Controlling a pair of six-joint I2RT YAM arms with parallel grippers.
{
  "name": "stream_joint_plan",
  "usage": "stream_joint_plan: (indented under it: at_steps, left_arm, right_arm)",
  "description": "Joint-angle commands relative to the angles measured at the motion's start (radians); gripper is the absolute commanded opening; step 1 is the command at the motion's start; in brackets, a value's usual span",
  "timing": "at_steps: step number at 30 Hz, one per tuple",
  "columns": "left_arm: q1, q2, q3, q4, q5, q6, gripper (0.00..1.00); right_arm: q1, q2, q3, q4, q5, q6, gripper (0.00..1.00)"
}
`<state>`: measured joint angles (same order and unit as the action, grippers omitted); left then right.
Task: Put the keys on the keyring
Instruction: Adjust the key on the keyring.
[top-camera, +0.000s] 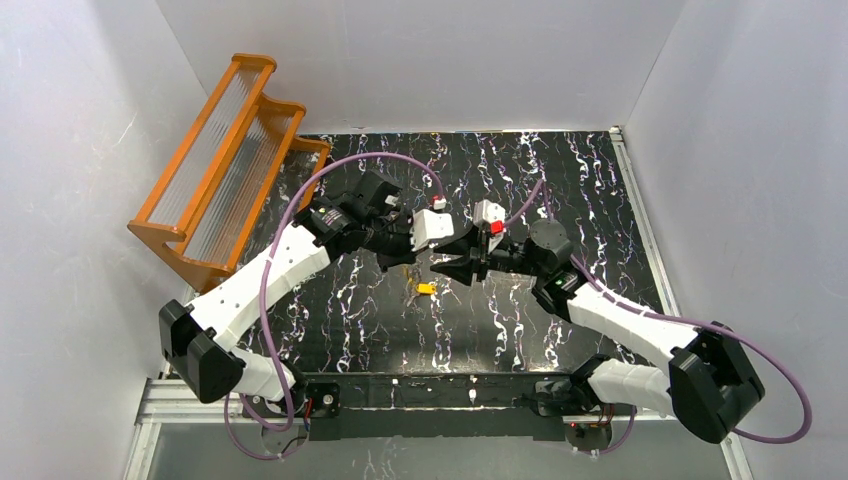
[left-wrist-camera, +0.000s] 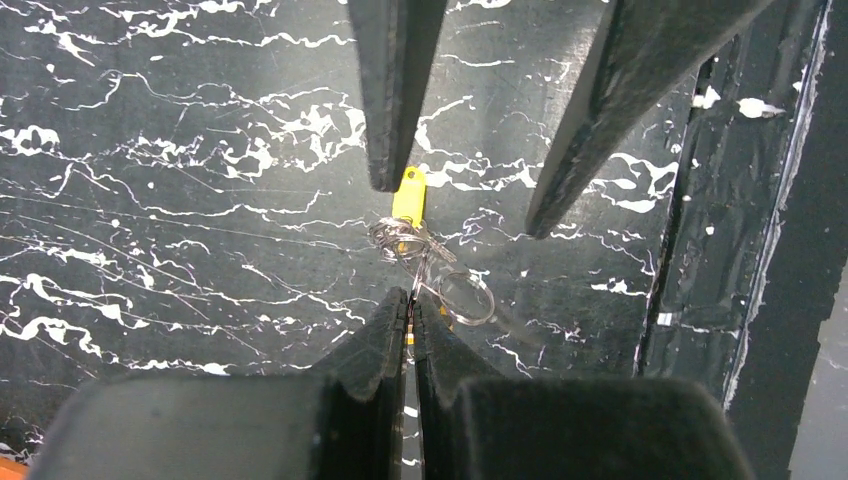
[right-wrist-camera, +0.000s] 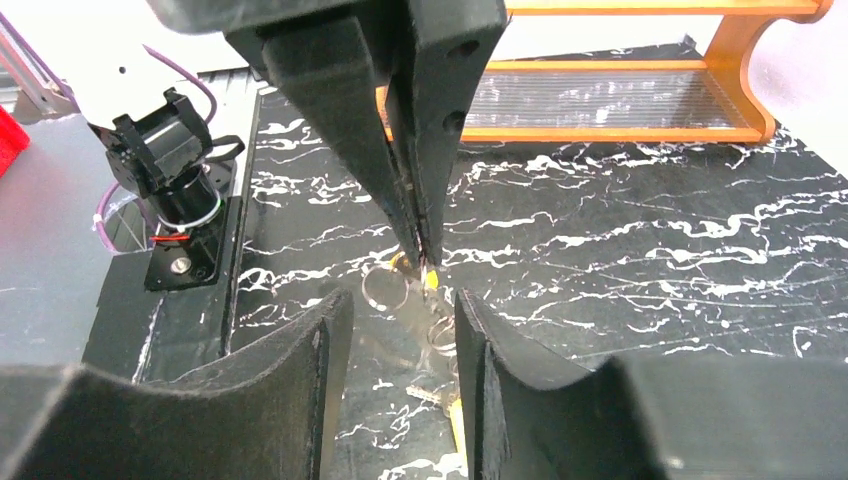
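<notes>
The left gripper (left-wrist-camera: 412, 312) is pressed together over the black marbled table (top-camera: 330, 320), its tips pinching the wire of the keyring; a sliver of yellow on the table behind them looks like the second key (right-wrist-camera: 432, 278) (only a scrap of it shows). The keyring's pale loops hang in the air between the two grippers, above the first key (left-wrist-camera: 408, 195), which lies flat with its yellow head toward the right gripper (right-wrist-camera: 403, 300). The right gripper faces the left one tip to tip, its fingers spread and holding nothing.
</notes>
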<state>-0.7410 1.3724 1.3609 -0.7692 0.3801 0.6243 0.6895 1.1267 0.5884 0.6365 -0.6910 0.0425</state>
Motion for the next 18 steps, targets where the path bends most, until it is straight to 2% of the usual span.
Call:
stream_joint_plan:
  at_steps: [1,6,14,18]
  left_arm:
    - [-0.012,0.003,0.041,-0.067,0.025,0.025,0.00]
    - [-0.015,-0.031,0.000,-0.001,0.067,0.006,0.00]
    - [-0.017,-0.042,-0.021,0.033,0.096,-0.006,0.00]
    - [-0.018,-0.042,-0.027,0.038,0.106,-0.006,0.00]
  right_arm:
    - [0.008,0.050,-0.005,0.193,-0.047,0.076,0.48]
    - [0.012,0.095,-0.008,0.240,-0.078,0.097,0.39]
    - [0.024,0.146,-0.011,0.261,-0.099,0.100,0.35]
    - [0.024,0.164,-0.009,0.265,-0.095,0.096,0.26]
